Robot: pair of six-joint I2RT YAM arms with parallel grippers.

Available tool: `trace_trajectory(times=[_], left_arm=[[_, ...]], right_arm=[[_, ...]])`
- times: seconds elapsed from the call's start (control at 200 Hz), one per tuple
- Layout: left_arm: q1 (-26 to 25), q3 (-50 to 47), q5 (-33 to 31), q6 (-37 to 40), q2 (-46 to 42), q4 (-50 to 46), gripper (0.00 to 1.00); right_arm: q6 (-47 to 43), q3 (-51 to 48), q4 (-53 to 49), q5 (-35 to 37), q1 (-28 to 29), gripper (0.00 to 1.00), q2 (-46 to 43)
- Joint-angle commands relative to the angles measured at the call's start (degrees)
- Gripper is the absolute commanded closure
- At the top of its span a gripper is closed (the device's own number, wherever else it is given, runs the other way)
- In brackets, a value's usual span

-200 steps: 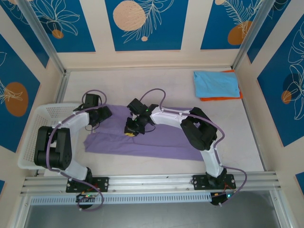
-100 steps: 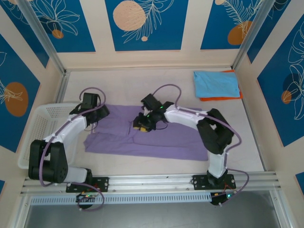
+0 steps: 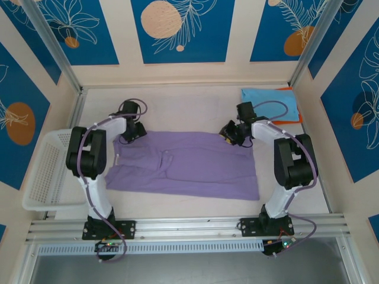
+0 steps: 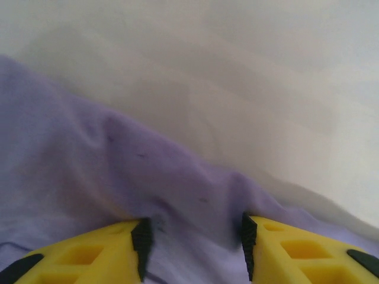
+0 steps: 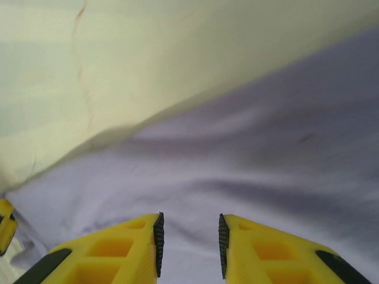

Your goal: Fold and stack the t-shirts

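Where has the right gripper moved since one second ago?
Yes: the right gripper moved right, toward the folded light blue t-shirt, to the far corner of the lavender t-shirt.

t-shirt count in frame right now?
3. A large lavender-purple cloth t-shirt lies spread flat mid-table. A folded light blue cloth t-shirt sits in the far right corner, on top of an orange cloth t-shirt whose edge peeks out beneath. More could be hidden under that stack.

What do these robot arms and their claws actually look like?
The left arm and right arm are white tubes with chunky black joints, each carrying a looping lavender cable. The left gripper and right gripper have yellow, hollow-celled fingers with black ribbed pads.
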Motion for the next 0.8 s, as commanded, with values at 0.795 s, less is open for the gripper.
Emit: trace_trajectory(times=[0.795], left_arm=[[-0.92,40.32,1.98,5.32,22.04,-15.55,0.41]], right_arm=[[4.13,-22.94,6.7,5.13,-12.68,0.5,-25.37]])
